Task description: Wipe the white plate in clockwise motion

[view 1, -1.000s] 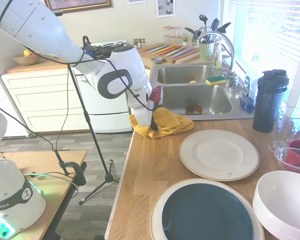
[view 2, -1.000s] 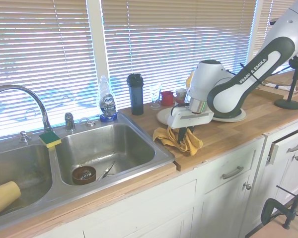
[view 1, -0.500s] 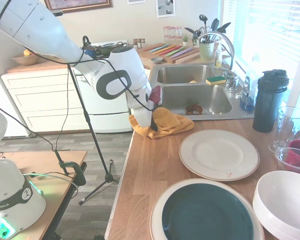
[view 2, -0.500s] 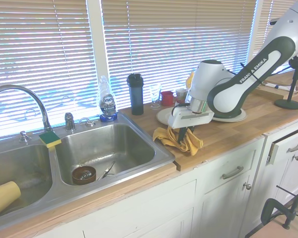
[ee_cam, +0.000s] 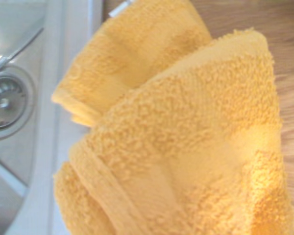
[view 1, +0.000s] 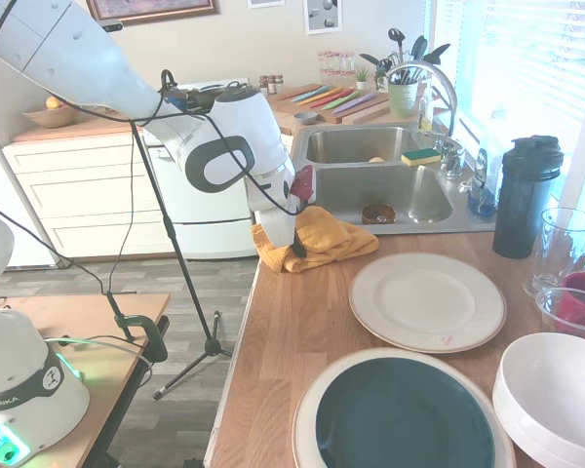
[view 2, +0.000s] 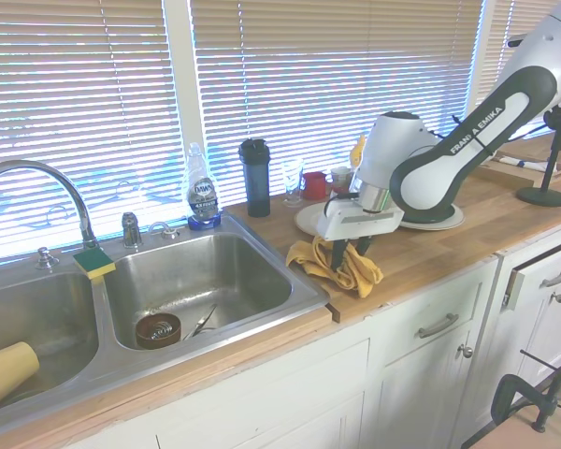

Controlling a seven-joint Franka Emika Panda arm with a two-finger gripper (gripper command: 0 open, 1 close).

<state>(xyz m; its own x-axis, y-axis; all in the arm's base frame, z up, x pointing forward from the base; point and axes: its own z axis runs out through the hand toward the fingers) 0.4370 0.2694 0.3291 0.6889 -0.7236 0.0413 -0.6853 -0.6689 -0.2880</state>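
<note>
The yellow towel (view 1: pixel 322 237) is pinched by the gripper (view 2: pixel 344 254) at the counter edge by the sink, probably for wiping; the white plate (view 1: pixel 427 300) is parked nearby, untouched.

Sunlit window blinds (view 2: pixel 290 84) (slats half open) above a butcher-block counter (view 1: pixel 302 331), white cabinets (view 2: pixel 421 374), grey plank floor (view 1: pixel 190 312).

This place is a home kitchen. A double steel sink (view 2: pixel 196 281) with a curved faucet (view 2: pixel 37 187) sits in the wooden tabletop (view 1: pixel 302 331), above white cabinets (view 2: pixel 421 355). A dish soap bottle (view 2: pixel 202 190), a sponge (view 2: pixel 93 262) and a utensil holder (view 1: pixel 403 93) stand near the window blinds (view 2: pixel 309 84).
</note>
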